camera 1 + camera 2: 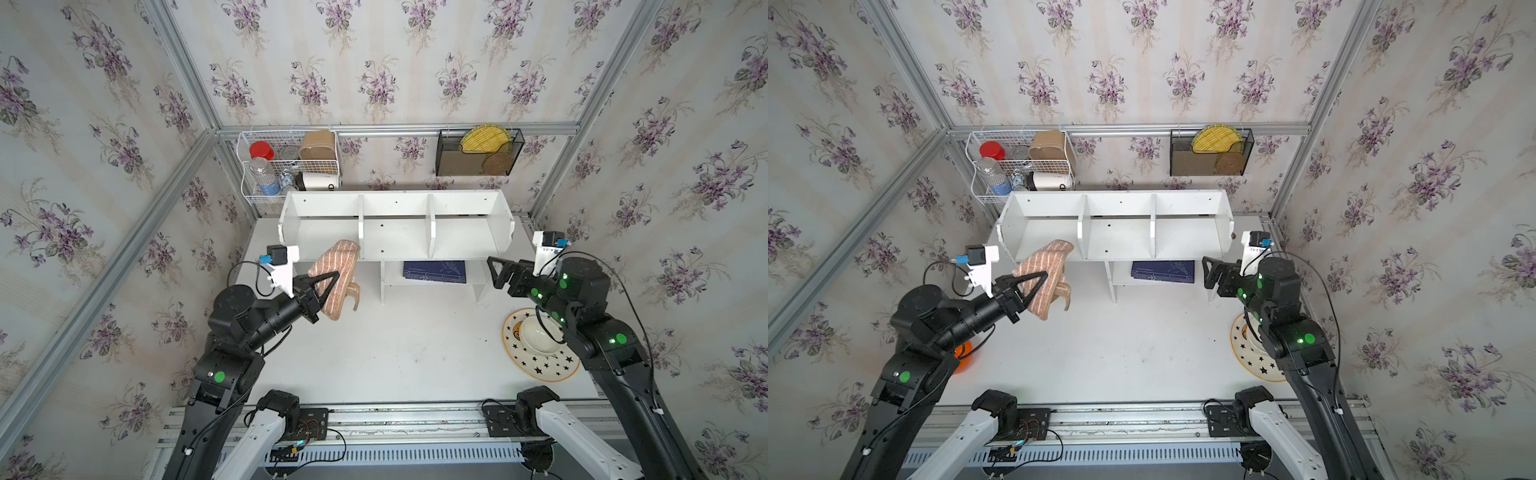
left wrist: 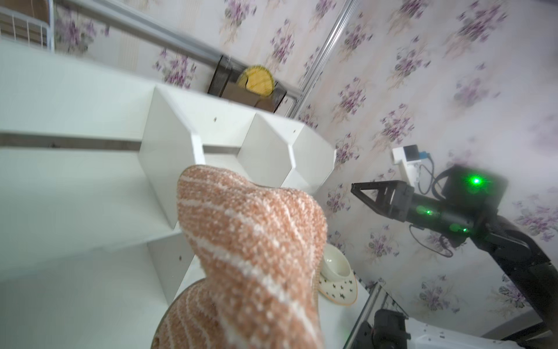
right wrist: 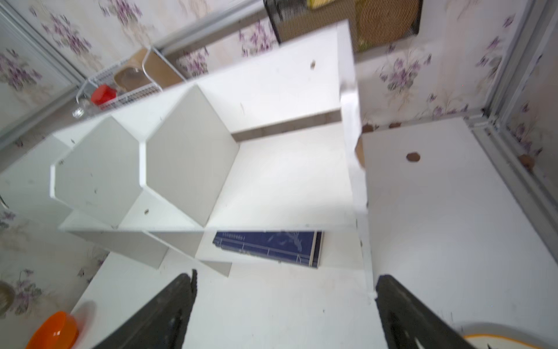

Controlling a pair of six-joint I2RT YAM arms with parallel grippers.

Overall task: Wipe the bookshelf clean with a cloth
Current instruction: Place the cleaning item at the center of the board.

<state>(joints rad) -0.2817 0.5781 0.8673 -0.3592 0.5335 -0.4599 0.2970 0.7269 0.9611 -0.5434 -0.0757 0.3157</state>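
Mid/R bookshelf (image 1: 395, 203) compartments free; cloth (image 1: 332, 266) at L one's front; book (image 1: 434, 271) on lower shelf

Purple-floral wallpaper (image 1: 374, 50) on all walls, alu frame rails (image 1: 185, 66) at corners, white tabletop (image 1: 395, 353), prob. daylit.

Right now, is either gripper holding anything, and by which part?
The left gripper is shut on the cloth, pinching its bunched middle; one end is up by the bookshelf, the rest hangs. The right gripper is open and empty.
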